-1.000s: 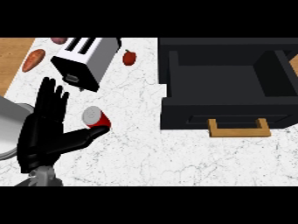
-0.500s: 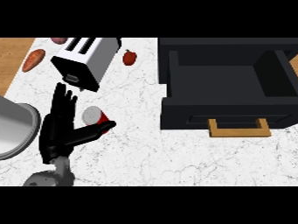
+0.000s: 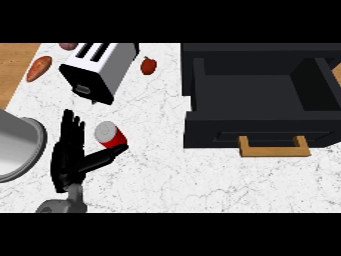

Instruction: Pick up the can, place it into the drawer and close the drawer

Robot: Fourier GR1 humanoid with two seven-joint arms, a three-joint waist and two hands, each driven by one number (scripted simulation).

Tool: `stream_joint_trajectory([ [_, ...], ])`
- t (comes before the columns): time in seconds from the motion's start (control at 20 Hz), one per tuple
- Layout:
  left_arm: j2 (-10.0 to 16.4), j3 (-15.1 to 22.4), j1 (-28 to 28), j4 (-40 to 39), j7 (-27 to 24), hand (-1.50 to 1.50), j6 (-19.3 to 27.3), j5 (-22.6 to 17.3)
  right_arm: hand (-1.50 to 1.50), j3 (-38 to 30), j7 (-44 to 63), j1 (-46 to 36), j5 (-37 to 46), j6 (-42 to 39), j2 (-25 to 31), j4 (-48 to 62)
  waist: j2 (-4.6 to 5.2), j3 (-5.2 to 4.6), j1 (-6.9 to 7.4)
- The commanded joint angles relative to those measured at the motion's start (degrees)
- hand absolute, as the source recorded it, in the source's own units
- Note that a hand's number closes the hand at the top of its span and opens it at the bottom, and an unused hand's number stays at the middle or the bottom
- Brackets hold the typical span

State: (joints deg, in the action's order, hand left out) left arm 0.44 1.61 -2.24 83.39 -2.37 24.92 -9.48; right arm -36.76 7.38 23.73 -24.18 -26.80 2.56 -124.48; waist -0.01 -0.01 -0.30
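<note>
The can (image 3: 108, 133), red with a silver top, stands on the white marble counter left of centre. My left hand (image 3: 68, 155) is right beside it on its left. The fingers (image 3: 71, 127) point straight up the counter, and the thumb (image 3: 105, 155) stretches to the right under the can's near side, touching or almost touching it. The hand is open and nothing is lifted. The black drawer (image 3: 261, 90) at the right is pulled open and its inside is bare. Its wooden handle (image 3: 274, 147) faces me. My right hand does not show.
A silver and black toaster (image 3: 95, 70) lies just behind the can. A small red fruit (image 3: 149, 65) sits between the toaster and the drawer. An orange-brown vegetable (image 3: 38, 67) is on the counter beside the wooden strip at far left. A big grey metal container (image 3: 7, 145) fills the left edge.
The left hand has shifted right up against the can and turned edge-on, with its thumb still under the can. The grey metal container has not moved. The can has not moved.
</note>
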Motion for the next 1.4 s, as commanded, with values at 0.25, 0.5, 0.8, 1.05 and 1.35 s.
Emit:
stream_joint_trajectory([
  [0.25, -0.4, -4.5, 1.8, -11.0, -10.3, -1.5, -4.7, -3.2, -1.5, -2.2, -0.6, -2.5, -0.1, -2.7, 0.0, 3.0, 0.0, 0.0, 0.09],
  [0.5, -0.4, -6.1, -2.6, -18.7, -13.2, -1.5, -8.0, -4.4, -1.5, -4.1, 4.3, -0.7, -3.6, -2.5, -0.6, -2.7, -0.01, -0.01, -0.01],
  [0.8, 0.8, -9.3, -6.2, -28.1, -17.7, -1.5, -11.3, -7.8, -1.5, -5.0, 5.2, -2.2, -4.1, -2.9, -0.2, -1.1, 0.02, -0.01, -0.01],
  [1.05, -0.4, -8.8, -9.6, -34.6, -21.3, -1.5, -11.8, -9.2, -1.5, -8.8, 9.2, -1.3, -11.3, -2.8, 3.6, -2.3, -0.01, -0.02, -0.22],
  [1.35, -0.4, -10.6, -16.8, -45.4, -27.5, -1.5, -13.3, -13.9, -1.5, -7.8, 5.2, 0.0, -6.0, -6.6, -1.8, -2.6, 0.06, -0.03, -0.42],
])
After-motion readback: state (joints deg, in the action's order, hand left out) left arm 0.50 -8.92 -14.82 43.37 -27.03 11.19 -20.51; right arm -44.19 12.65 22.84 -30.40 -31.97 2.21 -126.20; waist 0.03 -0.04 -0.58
